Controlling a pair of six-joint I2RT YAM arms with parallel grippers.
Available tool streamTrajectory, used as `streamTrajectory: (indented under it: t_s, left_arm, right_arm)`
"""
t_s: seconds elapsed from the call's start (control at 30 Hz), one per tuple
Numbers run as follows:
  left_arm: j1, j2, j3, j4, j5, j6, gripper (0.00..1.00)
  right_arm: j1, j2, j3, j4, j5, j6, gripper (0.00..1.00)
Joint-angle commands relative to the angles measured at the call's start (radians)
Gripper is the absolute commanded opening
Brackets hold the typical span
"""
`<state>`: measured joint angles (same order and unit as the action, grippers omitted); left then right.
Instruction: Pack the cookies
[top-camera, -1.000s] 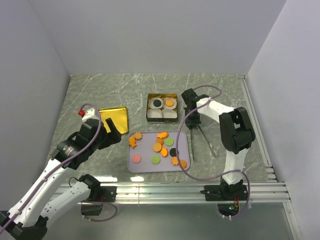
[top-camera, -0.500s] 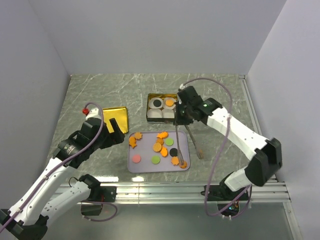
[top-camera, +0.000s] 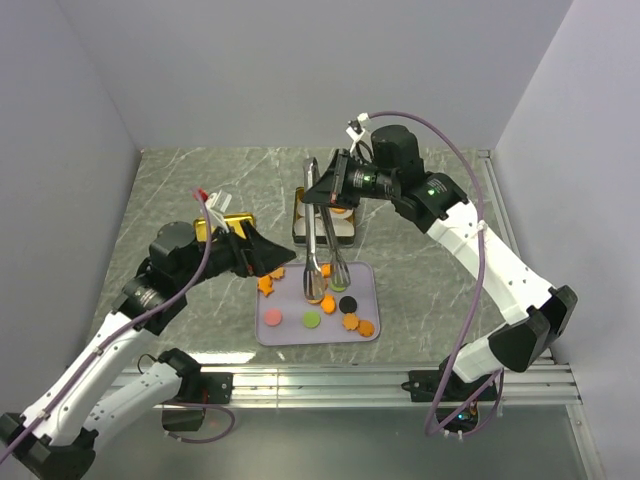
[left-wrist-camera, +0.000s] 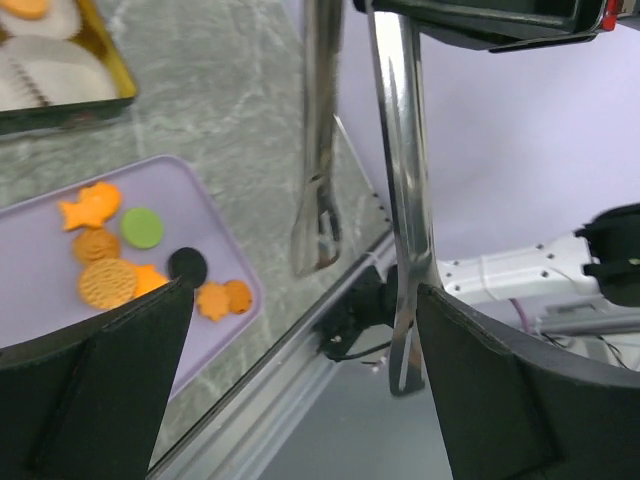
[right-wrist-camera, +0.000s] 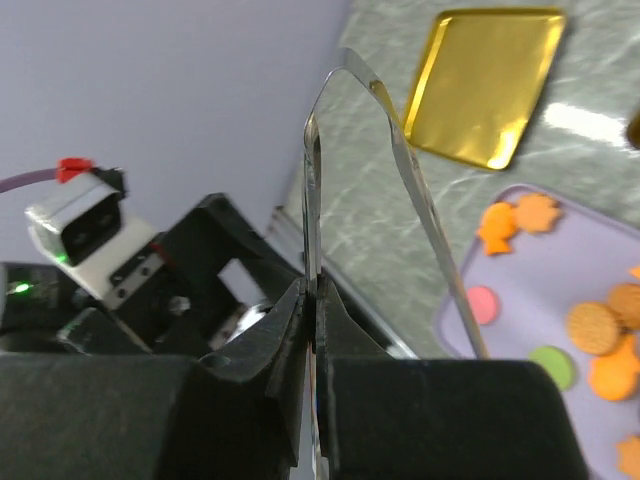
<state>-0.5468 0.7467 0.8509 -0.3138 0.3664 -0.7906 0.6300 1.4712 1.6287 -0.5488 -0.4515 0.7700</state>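
Top view, right gripper (top-camera: 338, 185) clamped on tongs (top-camera: 318, 245) hanging over cookies (top-camera: 350, 322) on tray (top-camera: 372, 280), left gripper (top-camera: 262, 258) spread wide by tray's far-left corner, left wrist, cookies (left-wrist-camera: 105, 285) lower left, right wrist, right gripper (right-wrist-camera: 312, 320) pinching one tong arm, cookies (right-wrist-camera: 600, 345) lower right

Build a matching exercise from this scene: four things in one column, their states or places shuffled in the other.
1. tongs
2. gold lid
3. left tool
4. purple tray

A. open wide
B. carries loose cookies
C. lies bare on the table
D. gripped by the right tool

Pairs: 1-D, 2-C, 3-A, 4-B
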Motion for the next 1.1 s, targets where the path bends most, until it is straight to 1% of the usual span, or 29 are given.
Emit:
streamTrajectory:
  t_s: [0.0,0.1,0.2,0.23,0.3,0.4,0.47,0.5,0.57,0.6,0.63,0.67,0.7,0.73,0.77,0.8,0.87,1.07]
  left_arm:
    - [-0.004,0.042,0.031,0.157,0.118,-0.035,0.99]
    - [-0.004,0.040,0.019,0.244,0.143,-0.082,0.99]
    - [-0.004,0.049,0.010,0.277,0.164,-0.127,0.99]
    - [-0.002,0.046,0.004,0.285,0.167,-0.137,0.99]
    - [-0.002,0.028,-0.007,0.335,0.177,-0.185,1.00]
    - [-0.004,-0.003,-0.019,0.367,0.183,-0.237,0.99]
    - [-0.002,-0.026,-0.013,0.342,0.154,-0.248,0.99]
    - [-0.002,-0.035,-0.010,0.328,0.113,-0.255,0.99]
    - [-0.002,-0.068,-0.007,0.282,0.056,-0.275,0.99]
    - [-0.004,-0.084,-0.009,0.277,0.030,-0.309,1.00]
    - [-0.002,-0.111,-0.022,0.288,-0.007,-0.331,0.99]
    - [-0.002,-0.124,-0.036,0.333,-0.020,-0.352,0.99]
    - [-0.004,-0.133,-0.045,0.340,-0.038,-0.390,0.99]
    - [-0.002,-0.141,-0.056,0.343,-0.059,-0.407,0.99]
    - [-0.004,-0.148,-0.062,0.355,-0.078,-0.421,0.99]
    - [-0.004,-0.147,-0.065,0.372,-0.087,-0.441,0.99]
    - [-0.004,-0.129,-0.064,0.381,-0.089,-0.450,0.99]
    - [-0.002,-0.063,-0.039,0.415,-0.086,-0.460,0.99]
  right_arm:
    - [-0.006,0.000,0.013,0.111,-0.095,0.103,0.00]
    - [-0.004,-0.011,-0.009,0.187,-0.111,0.156,0.00]
    - [-0.007,-0.029,-0.042,0.282,-0.119,0.221,0.00]
    - [-0.009,-0.035,-0.047,0.318,-0.112,0.233,0.00]
    - [-0.012,-0.045,-0.055,0.351,-0.089,0.255,0.00]
    - [-0.016,-0.063,-0.079,0.392,-0.041,0.282,0.00]
    - [-0.024,-0.089,-0.107,0.450,-0.009,0.340,0.00]
    - [-0.039,-0.100,-0.151,0.517,0.010,0.369,0.00]
    - [-0.047,-0.132,-0.194,0.570,0.042,0.447,0.00]
    - [-0.046,-0.141,-0.229,0.601,0.081,0.466,0.00]
    - [-0.044,-0.152,-0.243,0.619,0.108,0.489,0.00]
    - [-0.039,-0.173,-0.260,0.635,0.138,0.500,0.00]
    - [-0.033,-0.186,-0.292,0.639,0.167,0.512,0.00]
    - [-0.023,-0.199,-0.314,0.659,0.231,0.526,0.00]
    - [-0.016,-0.227,-0.337,0.688,0.255,0.555,0.00]
    - [-0.015,-0.235,-0.377,0.722,0.269,0.571,0.00]
    - [-0.001,-0.244,-0.395,0.766,0.313,0.604,0.00]
    - [0.008,-0.238,-0.377,0.806,0.395,0.621,0.00]
